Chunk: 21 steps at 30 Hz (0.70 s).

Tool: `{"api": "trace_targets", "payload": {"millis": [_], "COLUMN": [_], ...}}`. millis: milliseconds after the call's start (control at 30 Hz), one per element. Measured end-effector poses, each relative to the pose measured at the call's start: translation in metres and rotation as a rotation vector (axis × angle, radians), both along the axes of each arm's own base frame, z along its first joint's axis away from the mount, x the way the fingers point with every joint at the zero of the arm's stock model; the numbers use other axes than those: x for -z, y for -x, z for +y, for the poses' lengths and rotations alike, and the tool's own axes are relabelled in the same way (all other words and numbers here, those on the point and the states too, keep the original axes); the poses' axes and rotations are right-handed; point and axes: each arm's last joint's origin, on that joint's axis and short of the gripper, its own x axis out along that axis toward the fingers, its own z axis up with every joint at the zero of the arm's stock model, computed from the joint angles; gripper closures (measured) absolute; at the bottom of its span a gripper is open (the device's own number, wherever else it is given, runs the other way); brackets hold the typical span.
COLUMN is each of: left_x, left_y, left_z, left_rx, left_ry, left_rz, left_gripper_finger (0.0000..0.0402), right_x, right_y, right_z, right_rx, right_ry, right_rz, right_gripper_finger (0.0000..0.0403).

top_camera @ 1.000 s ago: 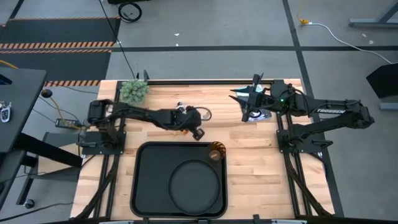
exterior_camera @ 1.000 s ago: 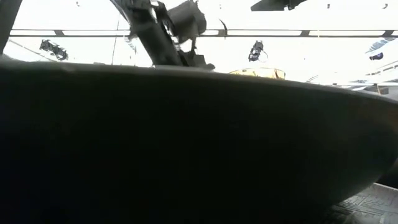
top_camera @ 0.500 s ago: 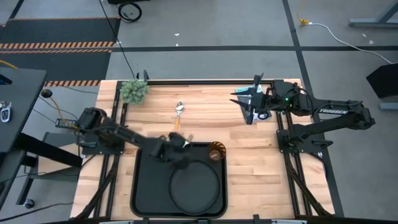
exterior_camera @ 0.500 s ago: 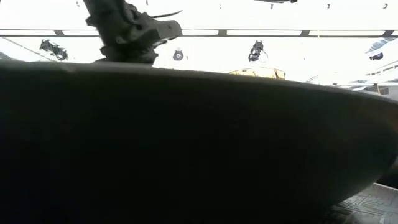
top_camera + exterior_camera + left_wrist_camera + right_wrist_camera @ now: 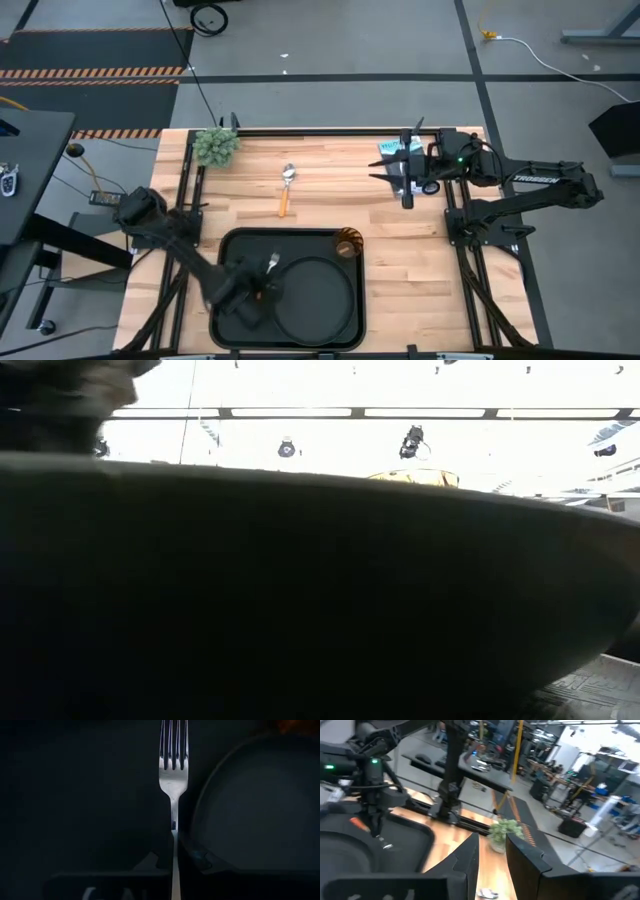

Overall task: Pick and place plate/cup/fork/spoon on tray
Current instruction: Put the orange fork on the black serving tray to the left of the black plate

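The black tray [image 5: 238, 248] lies at the table's near middle. The dark round plate [image 5: 318, 300] lies in its right part, and the amber cup [image 5: 347, 243] stands in its far right corner. My left gripper [image 5: 254, 288] is over the tray's left part, shut on the fork [image 5: 173, 755], just left of the plate [image 5: 260, 805]. The spoon [image 5: 286, 190] lies flat on the wood beyond the tray. My right gripper [image 5: 405, 192] is open and empty, up at the far right. My left gripper pinches the fork's slim silver neck [image 5: 173, 832] between its two fingers [image 5: 199, 860], below the tines. The fork runs on forward along the fingers, tines [image 5: 271, 262] toward the table's far edge. In the right wrist view it slants, orange handle [image 5: 357, 822] up, tines [image 5: 387, 846] low over the tray; whether they touch it I cannot tell.
A small green plant [image 5: 214, 146] stands at the far left corner. The low view is mostly blocked by a dark rim [image 5: 320, 590], with the cup's top [image 5: 420, 477] showing above it. Bare wood lies right of the tray [image 5: 420, 280].
My left gripper has gone from the table's far middle, by the spoon, toward the near edge and a little left. It has carried the fork over the tray's left part. The spoon has stayed on the wood. My right gripper has turned a little in place.
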Motion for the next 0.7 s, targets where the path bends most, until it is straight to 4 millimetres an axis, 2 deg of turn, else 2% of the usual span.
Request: {"api": "trace_targets", "payload": {"millis": [100, 233, 467, 700], "left_x": [0.004, 0.016, 0.047, 0.046], "left_y": [0.019, 0.028, 0.015, -0.006], "left_z": [-0.013, -0.026, -0.032, -0.021], "left_rx": [-0.042, -0.087, -0.153, -0.206], "left_ry": [0.003, 0.011, 0.055, 0.084], "left_rz": [0.013, 0.021, 0.086, 0.058], "left_gripper_finger": [0.0388, 0.0388, 0.0388, 0.0388], "right_x": [0.001, 0.002, 0.004, 0.005], "right_y": [0.0, 0.0, 0.0, 0.0], "right_z": [0.001, 0.003, 0.005, 0.005], "right_rx": [-0.038, -0.06, -0.073, -0.071], "right_ry": [-0.008, -0.019, -0.023, -0.036], "right_rz": [0.01, 0.022, 0.039, 0.05], "right_gripper_finger": [0.03, 0.03, 0.03, 0.03]}}
